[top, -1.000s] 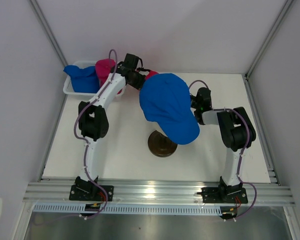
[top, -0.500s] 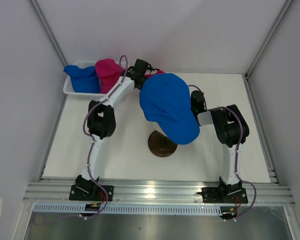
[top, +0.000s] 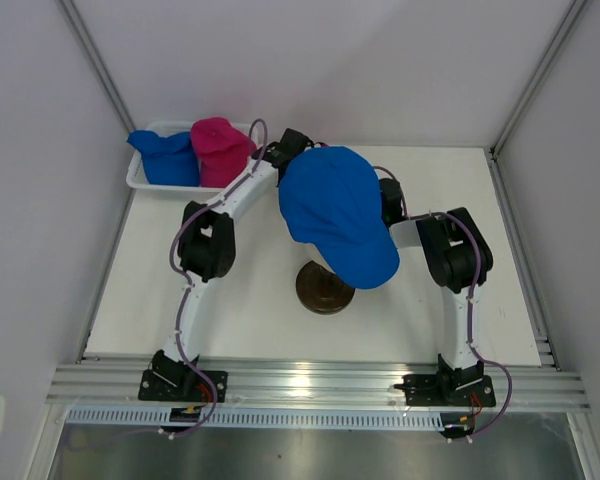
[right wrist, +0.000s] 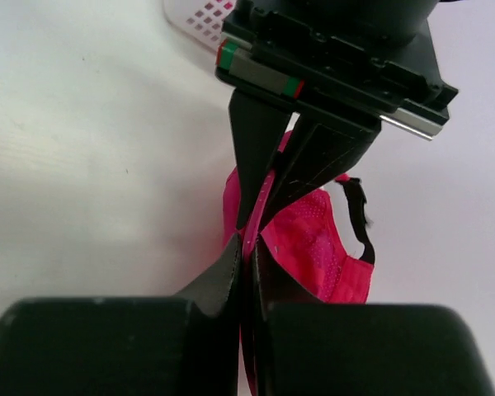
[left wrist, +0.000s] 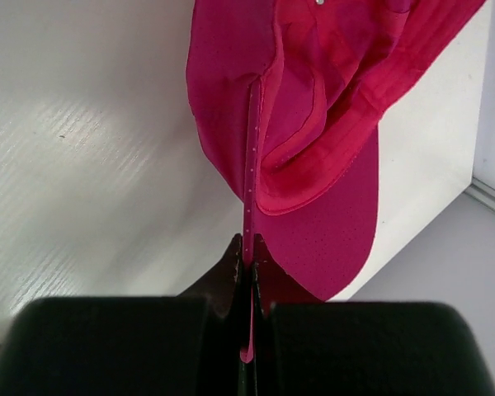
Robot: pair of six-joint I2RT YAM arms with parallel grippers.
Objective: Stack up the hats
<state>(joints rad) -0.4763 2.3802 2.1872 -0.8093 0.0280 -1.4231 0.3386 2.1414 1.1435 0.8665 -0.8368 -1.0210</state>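
Right claw point(right wrist: 247, 252) now pinches perforated pink cap point(right wrist: 313, 247) (soft mesh).

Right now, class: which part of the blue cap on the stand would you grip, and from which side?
Probably the brim of the blue cap, from the near right where it juts out: thin and flat, it suits a two-finger hand; the domed crown is too broad.
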